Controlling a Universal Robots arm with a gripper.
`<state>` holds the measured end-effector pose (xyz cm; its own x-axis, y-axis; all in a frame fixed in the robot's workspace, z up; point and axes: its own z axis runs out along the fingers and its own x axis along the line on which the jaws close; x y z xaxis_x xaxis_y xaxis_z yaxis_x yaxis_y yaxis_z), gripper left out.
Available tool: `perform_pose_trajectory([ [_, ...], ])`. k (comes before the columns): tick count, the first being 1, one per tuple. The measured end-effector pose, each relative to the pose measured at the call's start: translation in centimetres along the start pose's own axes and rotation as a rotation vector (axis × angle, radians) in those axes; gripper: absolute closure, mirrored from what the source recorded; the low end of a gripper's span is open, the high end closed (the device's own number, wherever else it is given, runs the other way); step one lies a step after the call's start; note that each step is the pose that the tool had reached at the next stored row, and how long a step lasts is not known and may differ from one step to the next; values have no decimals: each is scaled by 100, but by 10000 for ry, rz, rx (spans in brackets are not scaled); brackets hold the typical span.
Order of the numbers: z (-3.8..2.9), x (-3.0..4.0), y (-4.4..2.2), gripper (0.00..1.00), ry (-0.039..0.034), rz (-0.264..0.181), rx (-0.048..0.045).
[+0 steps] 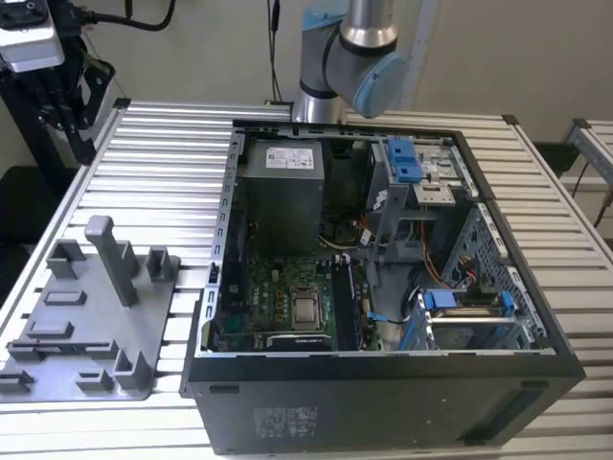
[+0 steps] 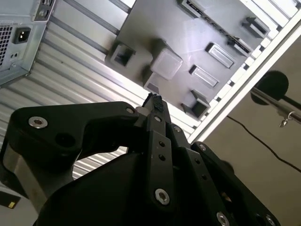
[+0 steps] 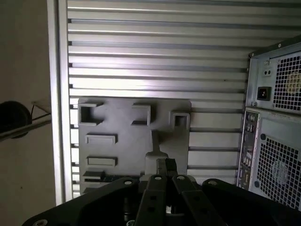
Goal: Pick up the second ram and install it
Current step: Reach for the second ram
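Observation:
My gripper (image 2: 153,101) hangs above the grey fixture plate (image 2: 155,28), which lies on the slatted table at the exterior view's left (image 1: 96,326). In both wrist views the two black fingertips (image 3: 165,165) are pressed together with nothing between them. A long thin dark strip (image 2: 214,26) stands on edge in the plate's long slot (image 1: 53,347); it looks like the second ram, though I cannot make out a label or chips. The gripper is well above it and not touching it. The open computer case (image 1: 383,287) shows its motherboard with the long black memory slots (image 1: 347,305).
The arm's base (image 1: 345,57) stands behind the case. An upright post (image 1: 115,259) and several low blocks rise from the fixture plate. The case's rear panel (image 3: 277,117) is close beside the plate. A black stand (image 1: 48,86) is at the table's far corner.

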<state>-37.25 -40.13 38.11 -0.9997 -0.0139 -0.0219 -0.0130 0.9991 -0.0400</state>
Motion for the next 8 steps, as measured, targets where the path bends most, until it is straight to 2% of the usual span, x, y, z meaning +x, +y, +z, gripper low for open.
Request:
perform_pose_trajectory([
  [8,29,220,3,89,-4,-100,4],
])
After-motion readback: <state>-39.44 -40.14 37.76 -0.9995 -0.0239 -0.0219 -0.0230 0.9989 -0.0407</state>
